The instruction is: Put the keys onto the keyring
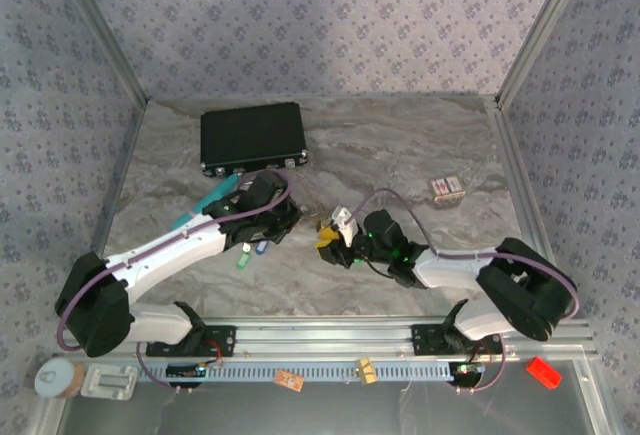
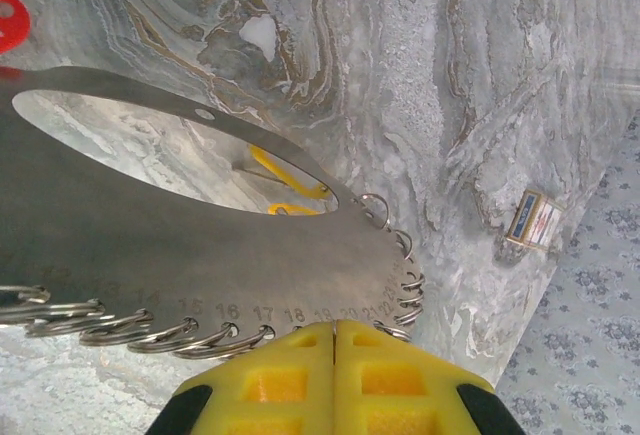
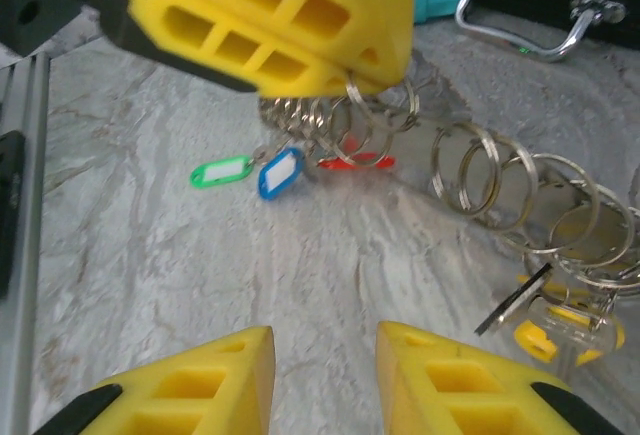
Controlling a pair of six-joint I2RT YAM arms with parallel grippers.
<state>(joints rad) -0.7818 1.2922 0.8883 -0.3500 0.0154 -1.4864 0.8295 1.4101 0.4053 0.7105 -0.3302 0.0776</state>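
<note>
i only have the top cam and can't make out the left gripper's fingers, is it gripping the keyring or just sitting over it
Observer: Gripping. In the left wrist view the left gripper is shut, its pads pinched on the edge of the keyring, a flat metal plate with split rings along its rim.
Operator: ok and the other gripper, open or shut
Observer: The right gripper is open with nothing between its fingers, facing the split rings but apart from them.
Operator: any keys near there that i'm missing
Observer: A red key shows through the split rings next to the left gripper, beside the blue key. I can't tell whether it is threaded on.
</note>
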